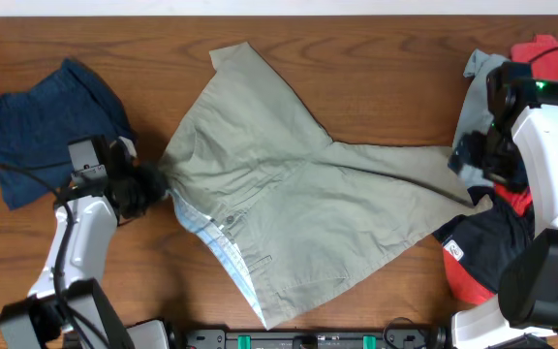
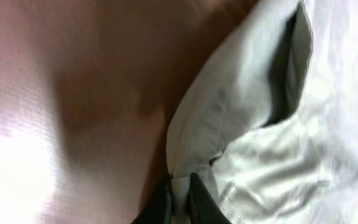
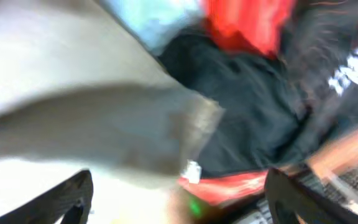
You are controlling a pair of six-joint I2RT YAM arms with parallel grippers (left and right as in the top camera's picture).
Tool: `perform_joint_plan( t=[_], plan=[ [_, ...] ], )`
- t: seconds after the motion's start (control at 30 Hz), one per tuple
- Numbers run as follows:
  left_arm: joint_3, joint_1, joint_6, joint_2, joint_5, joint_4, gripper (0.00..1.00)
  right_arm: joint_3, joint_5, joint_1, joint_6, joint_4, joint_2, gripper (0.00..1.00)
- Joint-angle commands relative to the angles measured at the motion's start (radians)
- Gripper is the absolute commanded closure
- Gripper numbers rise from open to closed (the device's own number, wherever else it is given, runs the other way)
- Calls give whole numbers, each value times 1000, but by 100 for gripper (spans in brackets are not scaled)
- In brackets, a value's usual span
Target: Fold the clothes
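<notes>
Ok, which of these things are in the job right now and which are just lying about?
In hand:
- khaki shorts, edge pinched in the left gripper
- right gripper, open by the shorts' leg end

Lying about:
- navy shorts, far left
- piled at the right: red garment, light-blue garment, black garment

A brown wooden table (image 1: 376, 58) spans the view.

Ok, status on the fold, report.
Left gripper shut on shorts at the waistband. Right gripper open by the leg hem. Shorts spread out, not folded. Clothes pile crowds the right arm.
</notes>
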Motion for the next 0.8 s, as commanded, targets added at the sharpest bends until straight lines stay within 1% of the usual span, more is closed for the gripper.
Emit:
perform_joint_plan(
  t=[0.0, 0.03, 0.1, 0.13, 0.17, 0.2, 0.23, 0.27, 0.3, 0.33, 0.43, 0.5, 0.57, 0.63, 0.7, 0.77],
  plan=[
    [22, 5, 82, -38, -45, -127, 94, 13, -322, 7, -238, 139, -3, 24],
    [26, 7, 82, -42, -121, -175, 94, 13, -403, 12, -284, 190, -3, 27],
    [38, 8, 75, -49, -332, -264, 94, 13, -543, 31, -335, 306, -2, 28],
    [46, 9, 44, -51, -464, -301, 94, 13, -577, 43, -335, 355, -2, 28],
    [55, 11, 6, -54, -552, -323, 94, 13, -604, 60, -335, 410, -2, 28],
    [64, 14, -28, -56, -598, -335, 94, 13, -616, 76, -335, 453, -2, 29],
    [74, 18, -41, -60, -608, -336, 94, 13, -618, 93, -335, 492, -2, 28],
    [86, 19, -46, -63, -602, -334, 89, 13, -618, 115, -335, 529, -2, 28],
    [102, 19, -47, -66, -581, -322, 67, 13, -616, 134, -335, 555, -2, 26],
    [116, 19, -47, -68, -550, -309, 56, 13, -611, 154, -336, 576, -2, 25],
    [163, 19, -47, -69, -425, -241, 55, 13, -554, 214, -338, 614, 4, 21],
    [183, 17, -47, -69, -314, -153, 55, 13, -506, 243, -338, 616, 8, 19],
    [186, 10, -47, -68, -237, -53, 55, 13, -469, 266, -338, 608, 11, 17],
    [186, -11, -47, -59, -206, 45, 56, 13, -455, 272, -338, 596, 11, 16],
    [186, -41, -46, -39, -206, 116, 55, 13, -455, 270, -329, 582, 11, 12],
    [186, -71, -45, -9, -206, 177, 55, 13, -455, 262, -311, 568, 11, 12]
  ],
)
